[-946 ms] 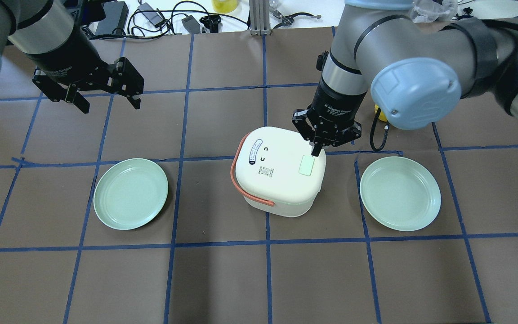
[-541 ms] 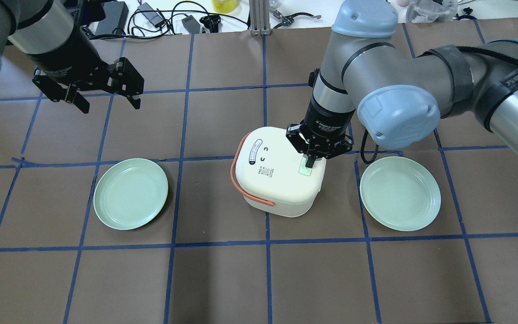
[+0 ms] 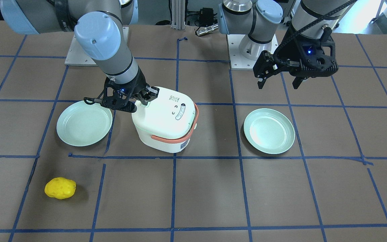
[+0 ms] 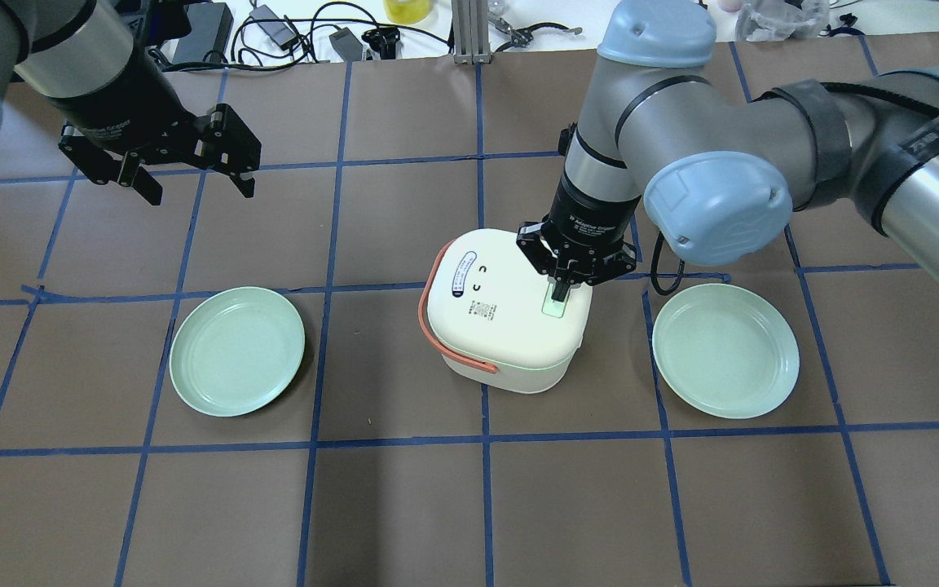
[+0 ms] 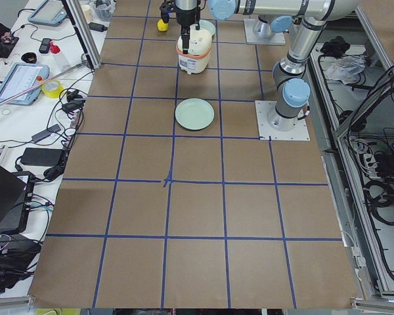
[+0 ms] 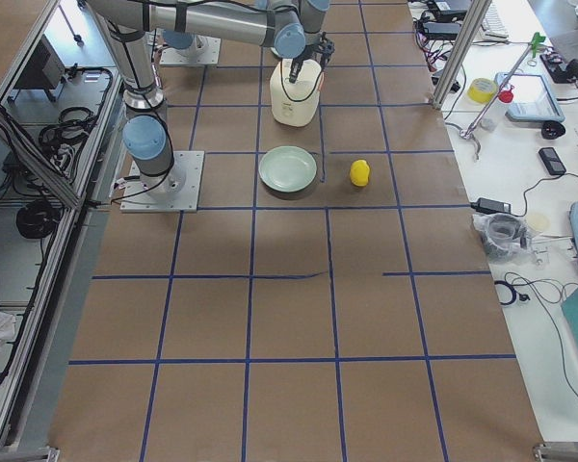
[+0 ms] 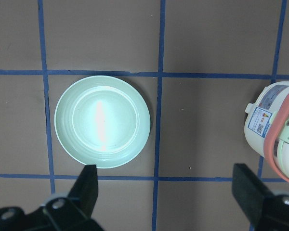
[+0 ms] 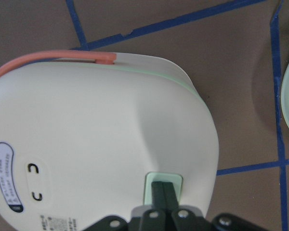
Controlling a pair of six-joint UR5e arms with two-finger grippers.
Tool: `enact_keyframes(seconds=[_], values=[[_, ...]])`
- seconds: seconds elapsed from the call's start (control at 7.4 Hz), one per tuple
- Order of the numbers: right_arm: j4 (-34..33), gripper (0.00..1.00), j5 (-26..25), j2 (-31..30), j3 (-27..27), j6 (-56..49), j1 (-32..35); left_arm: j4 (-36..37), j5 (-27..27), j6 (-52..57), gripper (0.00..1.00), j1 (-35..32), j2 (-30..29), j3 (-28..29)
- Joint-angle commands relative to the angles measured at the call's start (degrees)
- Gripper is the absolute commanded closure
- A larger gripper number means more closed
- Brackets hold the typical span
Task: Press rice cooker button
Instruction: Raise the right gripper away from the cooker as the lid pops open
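A white rice cooker (image 4: 502, 318) with an orange handle (image 4: 429, 302) stands mid-table; it also shows in the front view (image 3: 165, 117) and the right wrist view (image 8: 101, 139). Its pale green button (image 4: 553, 307) sits on the lid's right side. My right gripper (image 4: 560, 292) is shut, fingertips down on the button (image 8: 164, 185). My left gripper (image 4: 192, 183) is open and empty, held high over the table's far left, away from the cooker (image 7: 274, 139).
One green plate (image 4: 237, 350) lies left of the cooker, another (image 4: 725, 350) right of it. A yellow lumpy object (image 3: 60, 188) lies near the right plate. Cables and gear (image 4: 290, 33) line the far edge.
My right gripper has moved from the cooker's back right edge down onto the green button. The left arm has not moved.
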Motion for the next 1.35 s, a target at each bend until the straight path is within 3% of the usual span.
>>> enact_keyframes(seconds=[0.0,0.27,0.41,1.22], values=[[0.9,0.00,-1.9,-0.4,-8.1,0.9,-0.1,0.0,0.0,0.0,0.00,0.0,0.0,0.0],[6.3,0.00,-4.0,-0.2,-15.2,-0.4,-1.5,0.0,0.0,-0.1,0.00,0.0,0.0,0.0],[6.4,0.00,-8.7,-0.2,-16.1,-6.1,-1.5,0.0,0.0,0.0,0.00,0.0,0.0,-0.1],[11.5,0.00,-9.7,-1.4,-15.7,-22.2,-14.2,0.0,0.0,0.0,0.00,0.0,0.0,0.0]])
